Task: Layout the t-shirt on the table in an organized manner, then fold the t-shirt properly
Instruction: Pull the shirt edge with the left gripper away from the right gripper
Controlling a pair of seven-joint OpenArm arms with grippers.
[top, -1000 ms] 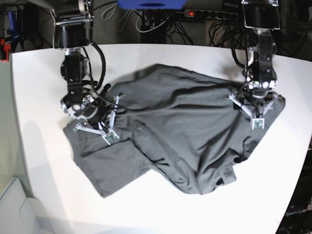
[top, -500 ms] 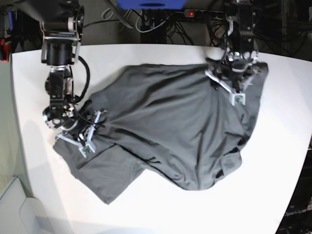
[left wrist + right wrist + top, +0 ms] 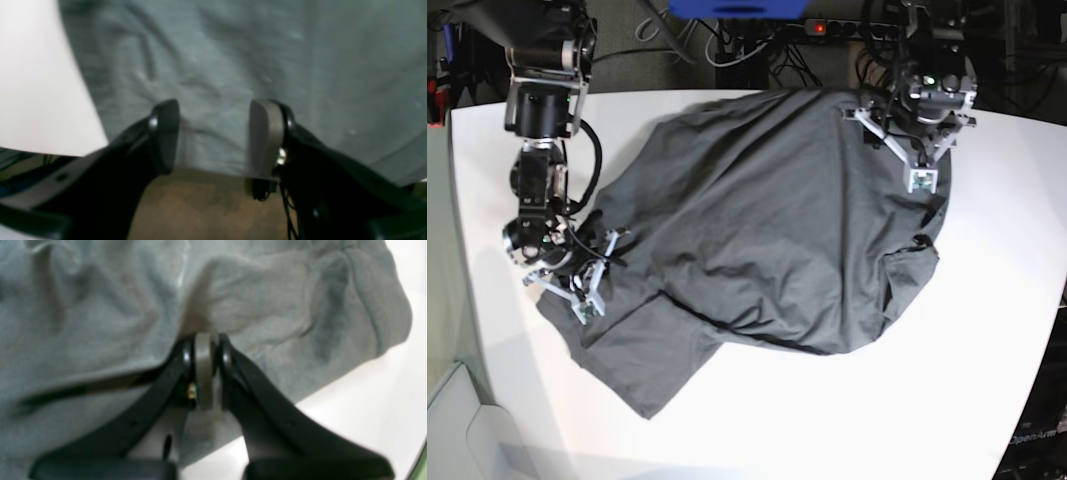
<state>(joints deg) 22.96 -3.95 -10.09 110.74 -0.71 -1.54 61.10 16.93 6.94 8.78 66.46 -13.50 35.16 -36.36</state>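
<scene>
From the base view I see the whole t-shirt (image 3: pixel 757 230) spread in a rumpled dark mass across the middle of the white bench (image 3: pixel 757 430), reaching from the far edge at upper centre down to a loose flap at lower left; neither wrist view takes in that outline. My right tool (image 3: pixel 577 285) sits at the left of that frame, low on the cloth near its left edge. My left tool (image 3: pixel 917 160) is at upper right, above the shirt's far right corner.

My right wrist view shows what the base view cannot: the right tool (image 3: pixel 206 350) has its jaws pressed together on a raised ridge of the grey fabric (image 3: pixel 100 306), pinching it, with a bare strip of bench (image 3: pixel 367 400) at lower right. My left wrist view shows the left tool (image 3: pixel 213 133) with its jaws spread apart, wrinkled cloth (image 3: pixel 233 60) lying beyond and between them; nothing is clamped. White bench (image 3: pixel 36 83) fills the upper left there, and below the jaws the shirt's edge gives way to a blurred brownish surface I cannot identify.

Both wrist views are soft, so seams and any print are not legible. In the base view the tool tips are too small to judge
</scene>
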